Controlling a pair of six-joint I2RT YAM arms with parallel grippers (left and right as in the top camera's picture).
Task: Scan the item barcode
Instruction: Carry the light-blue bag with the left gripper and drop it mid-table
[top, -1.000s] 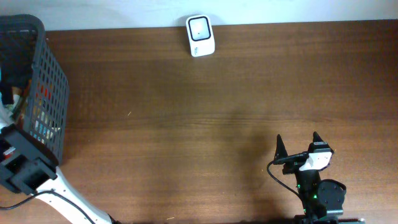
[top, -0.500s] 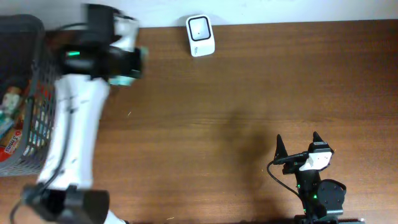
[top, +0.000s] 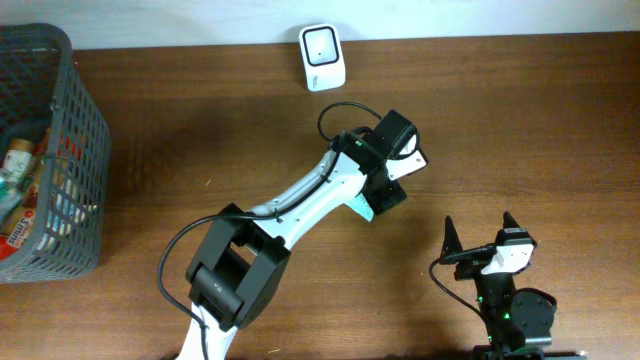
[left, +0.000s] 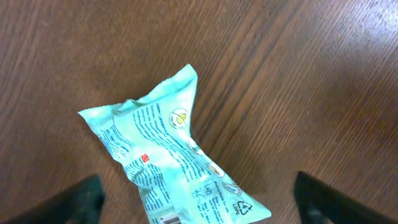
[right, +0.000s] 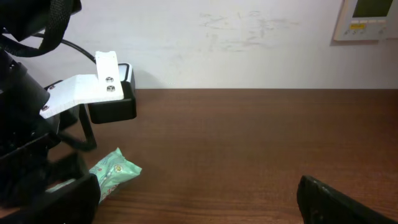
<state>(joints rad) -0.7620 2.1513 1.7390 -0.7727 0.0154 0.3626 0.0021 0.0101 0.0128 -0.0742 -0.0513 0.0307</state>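
Left claw (left: 198, 205): released. Both fingertips (left: 84, 196) sit spread at the lower corners of your wrist view, with nothing pinched.
Packet (left: 168, 162): a crumpled teal snack packet, flat on the table (top: 520, 120), printed side up. It lies between the spread fingers, and no finger is visibly on it. From overhead you only get one teal corner (top: 362, 208) poking out from under the claw.
Left arm (top: 300, 200): reaches diagonally from the near-left base to mid-table, wrist bent down over the packet.
Right claw (top: 480, 232): spread wide and empty, at the near-right edge with fingers pointing to the far side, clear of the packet.
Scanner (top: 322, 57): white, at the far edge, well apart from the packet.
Basket (top: 90, 130): grey, at the left edge, with goods inside.
Change: a second ago your left arm was reaching into the basket. Half a second ago it was at the far edge, left of the scanner, carrying something teal. Now it is at mid-table and the packet is down on the wood. The right arm, scanner and basket are as before.
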